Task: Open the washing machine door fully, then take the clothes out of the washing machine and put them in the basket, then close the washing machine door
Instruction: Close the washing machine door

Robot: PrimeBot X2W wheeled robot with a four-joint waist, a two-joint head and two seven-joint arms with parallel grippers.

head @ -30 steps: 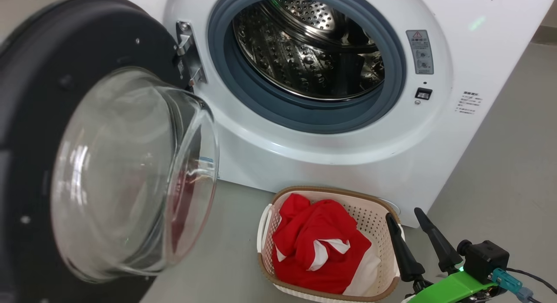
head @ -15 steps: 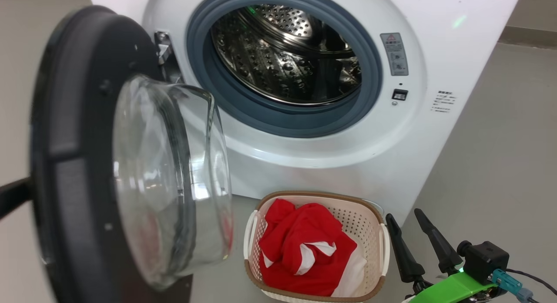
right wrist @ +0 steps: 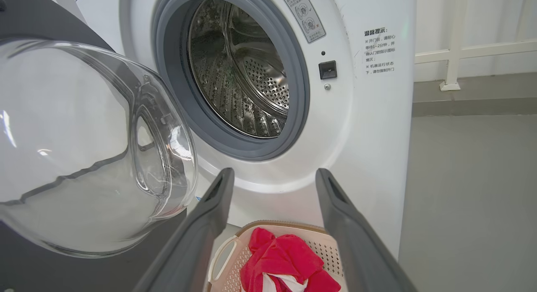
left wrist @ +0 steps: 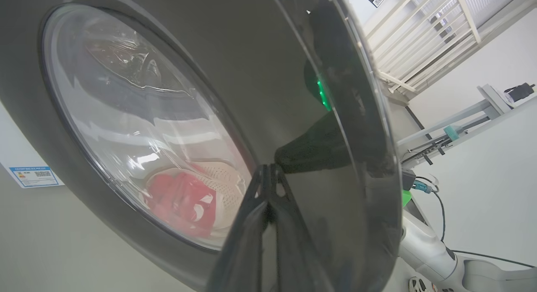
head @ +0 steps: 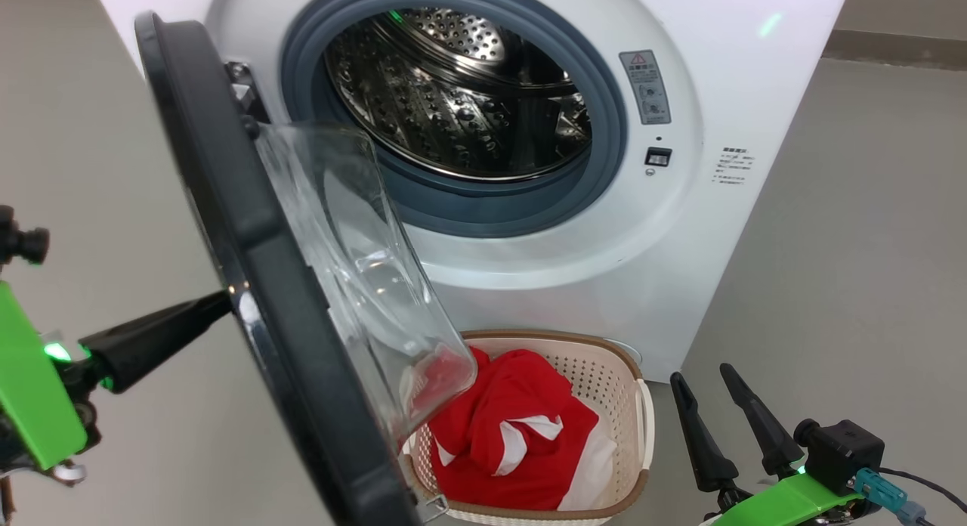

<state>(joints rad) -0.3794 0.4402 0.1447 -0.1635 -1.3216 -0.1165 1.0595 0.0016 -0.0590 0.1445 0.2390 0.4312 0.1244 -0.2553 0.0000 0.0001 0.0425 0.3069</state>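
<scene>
Vs 1 s ago, washing machine door (head: 257, 284) has swung from glass-facing to edge-on, partly shut. The left gripper (head: 219, 303) is now in head view, fingers closed together, tips on door's black outer face. Right gripper (head: 699, 373) gapes empty just right of basket (head: 642, 420) w/ clothes (head: 514, 428) inside; on washing machine (head: 544, 269) front, red-triangle warning label (head: 644, 86) and notice (right wrist: 379, 48) headed "温馨提示", smaller print unreadable.

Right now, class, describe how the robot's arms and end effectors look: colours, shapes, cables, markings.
Both the left end effector and right end effector have long, tapered black fingers on green mounts with a green light. The right one carries a black module with a teal plug and dark cable.
</scene>
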